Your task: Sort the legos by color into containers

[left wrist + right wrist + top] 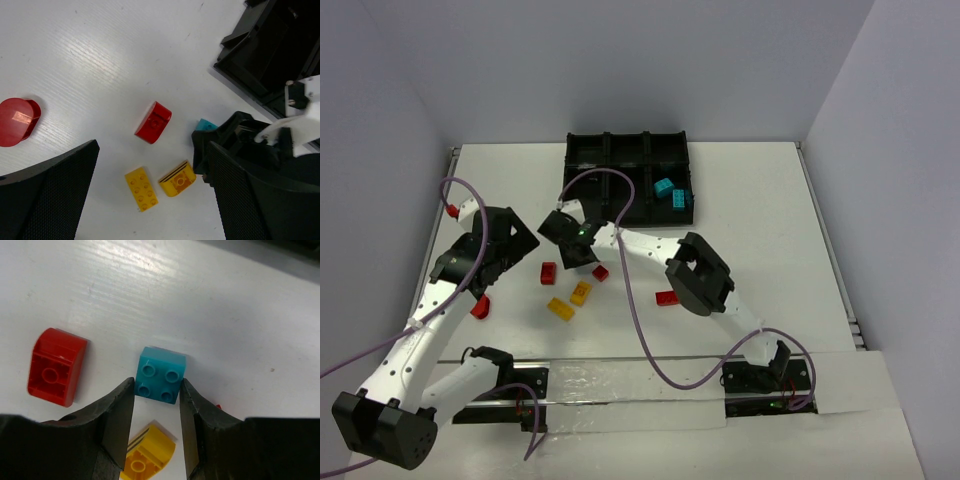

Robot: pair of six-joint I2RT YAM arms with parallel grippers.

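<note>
My right gripper (578, 246) is down at the table left of centre. In its wrist view its jaws (156, 390) touch both sides of a teal four-stud brick (160, 375) that they hold just over the table. That brick peeks out beside the gripper in the left wrist view (205, 124). My left gripper (508, 258) is open wide and empty above two yellow bricks (141, 188) (178, 179). A red curved brick (153, 122) lies beyond them. The black divided tray (582, 172) stands at the back, with two cyan bricks (671, 193) in its near right compartment.
More red bricks lie on the table (549, 272) (601, 272) (667, 297) (480, 307). The yellow pair shows from above (570, 300). The right arm's elbow (700, 272) hangs over the table's middle right. Purple cables loop over both arms.
</note>
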